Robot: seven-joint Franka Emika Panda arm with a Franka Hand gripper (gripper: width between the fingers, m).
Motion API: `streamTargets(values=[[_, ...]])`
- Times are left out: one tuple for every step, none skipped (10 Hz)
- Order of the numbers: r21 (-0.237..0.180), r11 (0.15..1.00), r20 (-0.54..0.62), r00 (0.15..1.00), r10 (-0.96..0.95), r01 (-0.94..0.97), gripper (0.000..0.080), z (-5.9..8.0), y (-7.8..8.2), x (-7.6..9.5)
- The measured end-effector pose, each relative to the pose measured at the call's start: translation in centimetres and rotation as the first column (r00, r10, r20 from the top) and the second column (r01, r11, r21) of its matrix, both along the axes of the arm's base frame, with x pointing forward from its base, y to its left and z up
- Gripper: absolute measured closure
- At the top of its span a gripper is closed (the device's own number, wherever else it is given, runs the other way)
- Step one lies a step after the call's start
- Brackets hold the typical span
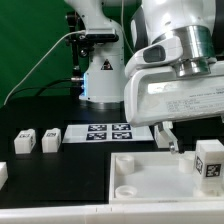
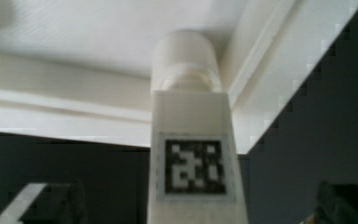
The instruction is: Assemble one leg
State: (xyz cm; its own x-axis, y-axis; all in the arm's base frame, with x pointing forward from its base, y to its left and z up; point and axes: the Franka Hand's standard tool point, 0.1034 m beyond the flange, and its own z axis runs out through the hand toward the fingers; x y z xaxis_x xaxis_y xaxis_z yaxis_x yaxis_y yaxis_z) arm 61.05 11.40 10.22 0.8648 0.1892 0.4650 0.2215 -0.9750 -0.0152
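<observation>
White plastic, matt and smooth, makes up nearly every part on the black table [image 1: 60, 170]. A large square tray-like tabletop [image 1: 150, 178] with square corners and a round corner socket is seen lying flat at the front of the exterior view. One leg [image 1: 208, 163], a squarish block with a black-and-white square tag on its face, is seen standing upright at that piece's corner towards the exterior view's right. In the wrist view the same leg [image 2: 194, 140] is shown close up as a tall square-sided post ending in a rounded peg, its tag facing the camera and the peg end standing in the tabletop's corner socket.

The gripper [image 1: 178, 143] is seen with its fingers spread wide and nothing held between them; it hangs just beside the standing leg, on the side of the exterior view's left. No finger touches the leg.

Two further legs [image 1: 37, 141] are seen lying side by side towards the exterior view's left, with a fourth [image 1: 3, 173] cut off by the edge. The marker board [image 1: 108, 132], thin and flat with black tags, lies behind the tabletop.
</observation>
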Motion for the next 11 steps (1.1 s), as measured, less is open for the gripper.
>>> streamTargets(values=[[0.0,1.0,-0.05,0.999,0.007,-0.007,0.015,1.09,0.17,0.15],[0.002,1.0,-0.057,0.998,0.007,-0.007,0.015,1.42,0.28,0.5],[0.004,1.0,-0.133,0.991,0.015,-0.015,0.015,1.29,0.66,0.48],[0.006,1.0,-0.257,0.966,0.017,-0.016,0.015,1.31,1.03,0.2],[0.003,1.0,-0.367,0.93,0.029,-0.03,0.015,1.54,1.1,0.31],[-0.001,0.999,-0.44,0.897,0.037,-0.042,0.015,1.46,1.02,0.75],[-0.001,0.999,-0.486,0.873,0.042,-0.048,0.015,1.26,1.04,0.93],[0.0,0.998,-0.577,0.815,0.05,-0.061,0.015,1.11,0.8,0.38],[0.001,0.998,-0.585,0.809,0.051,-0.062,0.015,1.11,0.91,0.84],[0.001,0.998,-0.583,0.811,0.05,-0.061,0.015,1.0,0.91,0.81],[0.001,0.998,-0.584,0.81,0.05,-0.061,0.015,0.97,0.9,0.8]])
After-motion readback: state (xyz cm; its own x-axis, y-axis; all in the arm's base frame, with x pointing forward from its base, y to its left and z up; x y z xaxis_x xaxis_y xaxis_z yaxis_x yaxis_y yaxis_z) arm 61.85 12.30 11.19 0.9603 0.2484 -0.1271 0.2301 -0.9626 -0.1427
